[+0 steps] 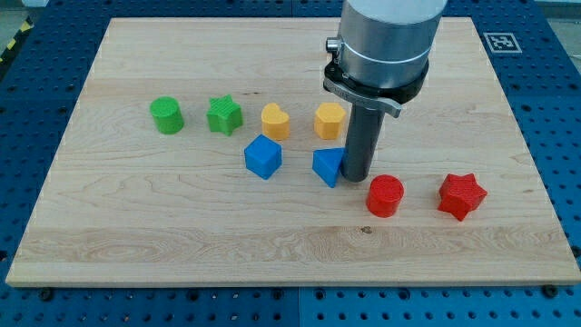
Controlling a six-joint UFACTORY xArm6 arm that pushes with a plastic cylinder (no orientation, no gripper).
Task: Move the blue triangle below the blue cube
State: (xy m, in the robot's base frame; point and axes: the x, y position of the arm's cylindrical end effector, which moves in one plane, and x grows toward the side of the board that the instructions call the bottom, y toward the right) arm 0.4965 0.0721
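No claw on rig, just rod. My tip (pixel 355 175) touches blue triangle (pixel 328 166) on its right; blue cube (pixel 263 156) sits left. Rec: push from upper-right, steer triangle down-left w/o clipping cube.

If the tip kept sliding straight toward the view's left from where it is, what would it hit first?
My tip sits against the right side of the blue triangle, so it meets that first. Pushed on, the triangle would probably run into the blue cube farther left, though depth is uncertain.
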